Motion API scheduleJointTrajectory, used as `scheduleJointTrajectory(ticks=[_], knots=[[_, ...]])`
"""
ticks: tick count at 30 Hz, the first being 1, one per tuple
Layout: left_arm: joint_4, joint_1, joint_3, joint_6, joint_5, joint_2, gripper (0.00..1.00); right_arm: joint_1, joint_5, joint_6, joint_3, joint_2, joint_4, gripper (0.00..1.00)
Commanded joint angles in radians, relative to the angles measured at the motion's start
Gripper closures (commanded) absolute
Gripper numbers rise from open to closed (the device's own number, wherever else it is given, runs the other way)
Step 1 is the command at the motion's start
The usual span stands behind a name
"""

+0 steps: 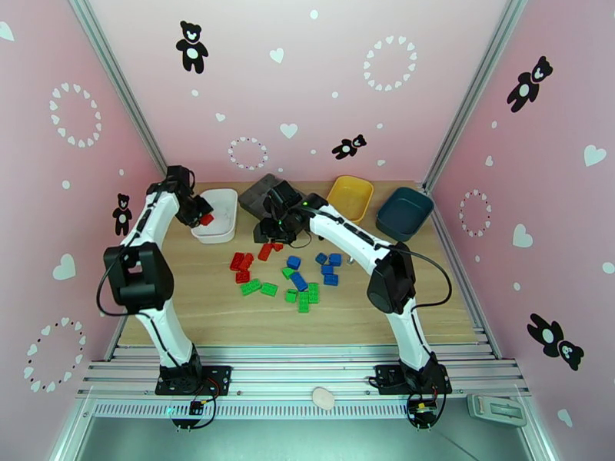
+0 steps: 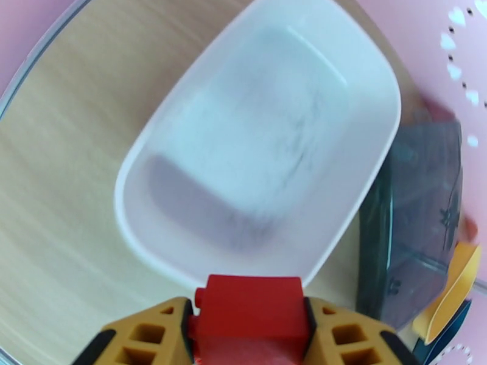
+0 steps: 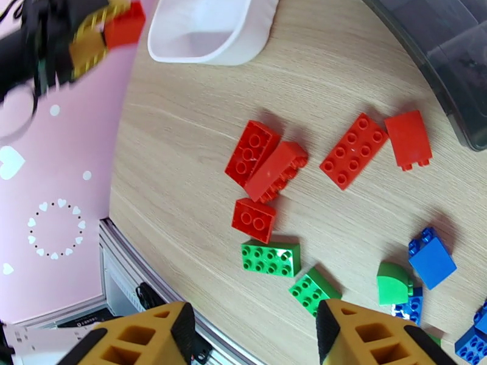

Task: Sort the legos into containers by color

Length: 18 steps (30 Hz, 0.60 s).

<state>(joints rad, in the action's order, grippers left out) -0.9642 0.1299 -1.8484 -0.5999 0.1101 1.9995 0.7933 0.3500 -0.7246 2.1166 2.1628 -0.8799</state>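
Left arm: left fingers (image 2: 152, 333) closed on one red brick (image 2: 249, 308), gripped by its two sides. Brick hangs just above the near rim of the white bin (image 2: 131, 196), not touching it.

Right arm: right fingers (image 3: 146, 336) spread open with a clear gap, gripping no brick. They hover over the far left part of the loose pile, near the dark grey tray (image 1: 257, 195).

Containers along the far edge of the surface (image 1: 384, 316), left to right: white bin, dark grey tray touching or just beside it, yellow bin (image 1: 350, 197), teal bin (image 1: 403, 213).

Loose legos mid-surface, the nearest red ones close to the dark grey tray:
- red bricks (image 1: 243, 264) on the left of the pile; in the right wrist view two of them touch, one leaning on the other
- green bricks (image 1: 260, 288) on the near side
- blue bricks (image 1: 330, 269) on the right

Colours partly mixed where green meets blue in the pile's middle
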Motion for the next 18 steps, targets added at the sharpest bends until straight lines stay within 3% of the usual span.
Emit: scheduleJointTrajectory(ticks=[1,8,13,18], knots=[[-0.052,0.003,-0.079,-0.001,0.024,0.053,0.47,0.002,-0.038,0.031,0.030,-0.003,-0.063,0.41],[-0.034,-0.011,-0.012,0.025,0.012,-0.016,0.36,0.001,-0.087,0.045,-0.014,-0.030,-0.079,0.38],[-0.031,-0.044,0.091,0.059,0.008,-0.104,0.37,0.000,-0.110,0.052,-0.052,-0.050,-0.082,0.38],[-0.015,-0.143,0.218,0.112,-0.014,-0.208,0.37,-0.006,-0.135,0.049,-0.092,-0.074,-0.088,0.38]])
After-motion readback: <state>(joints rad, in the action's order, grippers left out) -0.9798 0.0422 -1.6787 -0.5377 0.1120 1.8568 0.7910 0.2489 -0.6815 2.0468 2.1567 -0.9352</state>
